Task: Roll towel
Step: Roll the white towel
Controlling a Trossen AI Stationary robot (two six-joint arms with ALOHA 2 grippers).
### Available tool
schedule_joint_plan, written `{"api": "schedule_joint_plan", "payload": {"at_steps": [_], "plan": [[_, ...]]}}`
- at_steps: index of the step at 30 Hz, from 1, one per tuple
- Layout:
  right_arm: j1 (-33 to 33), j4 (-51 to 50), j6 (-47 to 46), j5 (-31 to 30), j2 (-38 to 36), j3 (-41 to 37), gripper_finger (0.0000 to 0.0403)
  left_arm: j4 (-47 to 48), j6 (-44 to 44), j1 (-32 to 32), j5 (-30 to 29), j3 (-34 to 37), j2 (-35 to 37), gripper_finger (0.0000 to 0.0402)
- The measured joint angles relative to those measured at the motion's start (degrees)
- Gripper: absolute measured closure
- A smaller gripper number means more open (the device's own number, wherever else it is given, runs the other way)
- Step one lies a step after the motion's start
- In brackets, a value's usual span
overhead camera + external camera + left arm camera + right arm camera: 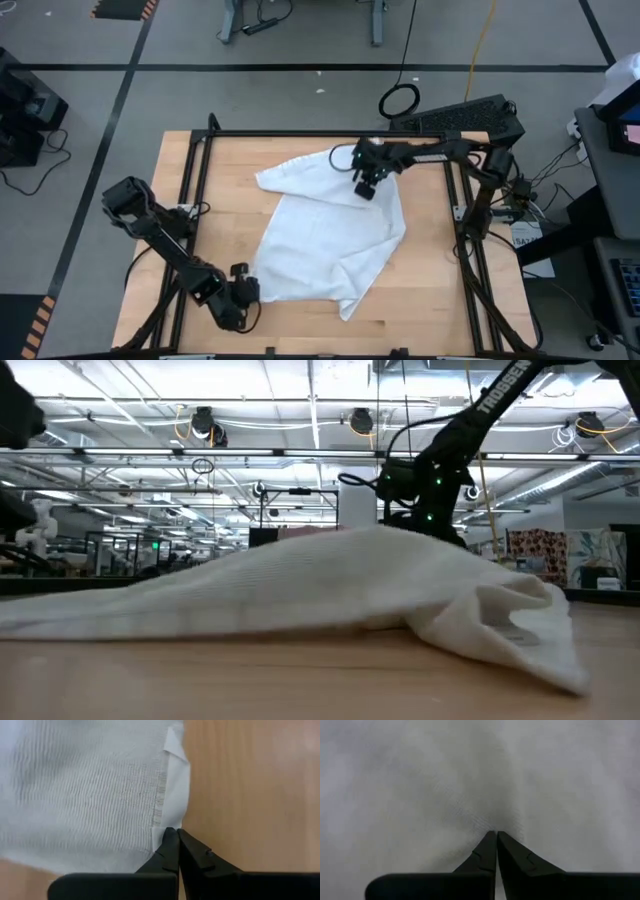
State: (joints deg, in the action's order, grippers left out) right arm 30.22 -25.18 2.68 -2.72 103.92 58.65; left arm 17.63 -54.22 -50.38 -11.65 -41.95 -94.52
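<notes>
Your towel [330, 235] lies crumpled and unrolled on the wooden counter [430, 300], roughly in the middle, with one corner trailing toward the near edge and a folded lobe at the far left. Nothing is rolled yet, so the step in hand looks like getting hold of the cloth to spread or straighten it.

Your right hand [366, 187] sits on the far part of the towel, clenched on a pinch of fabric; in the right wrist view the cloth puckers into a ridge that runs straight into the closed tips [497, 836]. Your left hand [243, 290] is down at the near left edge of the towel, its fingers pressed together right at the hemmed edge [176, 834]. It probably has the edge, but only a sliver of it.

To do this well, lift both hands together and slowly, and watch the left edge: that thin grip could slip. Draw the two hands apart until the cloth hangs flat, then lay it down smooth. A roll begun on wrinkles will likely come out lopsided.
</notes>
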Motion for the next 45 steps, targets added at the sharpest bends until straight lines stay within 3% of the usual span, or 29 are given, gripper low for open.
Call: {"api": "schedule_joint_plan", "payload": {"at_steps": [7, 12, 16, 20, 23, 29, 36, 42, 45], "plan": [[6.73, 0.85, 3.1, -1.05, 0.0, 0.0, 0.0395, -0.39, -8.17, -3.38, 4.14, -0.04, 0.04, 0.0396], [8.51, -0.1, 0.56, -1.19, -1.23, -0.08, 0.0394, -1.39, -7.96, -4.59, 4.29, -0.69, -0.04, 0.0396], [5.38, -2.62, -2.84, 4.53, -6.93, -0.09, 0.0394, -0.93, -5.74, -4.46, 2.22, -2.1, 0.98, 0.0396], [-1.12, -6.6, -6.97, 3.74, -13.87, -0.09, 0.0394, -1.08, -3.2, -3.93, -2.43, -3.52, 4.66, 0.0396], [-6.35, -9.78, -10.96, -0.73, -18.27, -0.04, 0.0394, 0.57, -2.24, -3.59, -11.07, -4.0, 8.39, 0.0391], [-13.32, -14.31, -18.73, -19.72, -20.98, -1.37, 0.0394, 5.93, 3.41, 2.44, -22.62, -4.11, 15.67, 0.0331], [-0.29, -5.11, -16.62, -10.59, -20.23, -5.34, 0.0394, 9.76, 14.95, 21.32, -25.26, -4.11, 20.58, 0.0257], [14.98, 3.31, -15.53, 2.39, -17.28, -4.06, 0.0379, 9.26, 30.02, 34.2, -26.61, -4.11, 22.28, 0.0249], [19.77, 1.75, -14.05, 4.64, -12.69, -1.56, 0.0349, 8.84, 38.61, 37.79, -26.8, -4.11, 22.3, 0.0249]]}}
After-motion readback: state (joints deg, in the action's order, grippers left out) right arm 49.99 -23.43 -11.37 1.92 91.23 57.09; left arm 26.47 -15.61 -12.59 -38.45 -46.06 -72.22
